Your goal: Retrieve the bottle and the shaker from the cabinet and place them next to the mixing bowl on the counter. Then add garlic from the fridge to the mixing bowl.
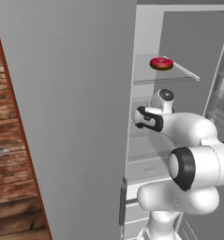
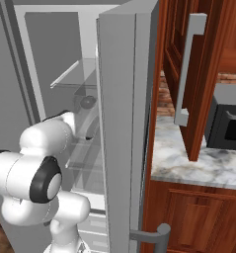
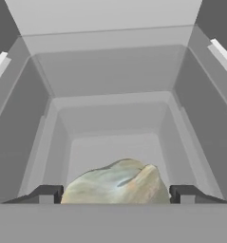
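A pale, lumpy garlic bulb (image 3: 117, 182) lies on the floor of a grey fridge (image 1: 85, 117) compartment, low in the hand view. My gripper (image 3: 114, 194) straddles it, and each dark fingertip (image 3: 47, 193) touches a side of the bulb. In both base views my arm reaches into the open fridge at mid height. The bottle, the shaker and the mixing bowl are out of view.
A pink-iced donut (image 1: 161, 63) rests on the glass shelf above my arm. The open fridge door (image 2: 124, 123) stands to my right, with a wooden cabinet door (image 2: 188, 74), a marble counter (image 2: 198, 163) and a dark microwave (image 2: 228, 128) beyond it. Compartment walls close in on both sides of the gripper.
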{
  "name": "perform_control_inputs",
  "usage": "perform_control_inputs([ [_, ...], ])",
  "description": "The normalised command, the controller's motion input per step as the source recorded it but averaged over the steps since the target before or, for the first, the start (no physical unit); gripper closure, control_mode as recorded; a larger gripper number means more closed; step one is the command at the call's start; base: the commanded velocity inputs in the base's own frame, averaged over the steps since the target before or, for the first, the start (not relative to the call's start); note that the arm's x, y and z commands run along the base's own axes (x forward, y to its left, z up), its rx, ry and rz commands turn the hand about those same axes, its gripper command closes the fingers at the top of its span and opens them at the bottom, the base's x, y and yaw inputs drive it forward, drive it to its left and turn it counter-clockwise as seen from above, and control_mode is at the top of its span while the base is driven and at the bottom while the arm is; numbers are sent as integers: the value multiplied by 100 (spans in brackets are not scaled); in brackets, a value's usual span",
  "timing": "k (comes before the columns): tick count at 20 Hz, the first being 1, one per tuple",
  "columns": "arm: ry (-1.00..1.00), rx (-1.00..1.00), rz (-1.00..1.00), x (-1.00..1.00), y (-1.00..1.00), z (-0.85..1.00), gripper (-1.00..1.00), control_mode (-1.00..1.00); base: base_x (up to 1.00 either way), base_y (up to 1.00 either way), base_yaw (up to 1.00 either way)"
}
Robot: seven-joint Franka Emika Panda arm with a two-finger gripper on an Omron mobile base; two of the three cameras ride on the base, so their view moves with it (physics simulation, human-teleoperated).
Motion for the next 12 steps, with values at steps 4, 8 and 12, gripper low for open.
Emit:
perform_control_inputs([
  [4,-9,-3,0,-65,5,1,100,-100,0,0,0],
  [8,-9,-2,-1,-82,3,17,100,-100,0,0,0],
  [12,0,-1,0,-82,1,57,100,-100,0,0,0],
])
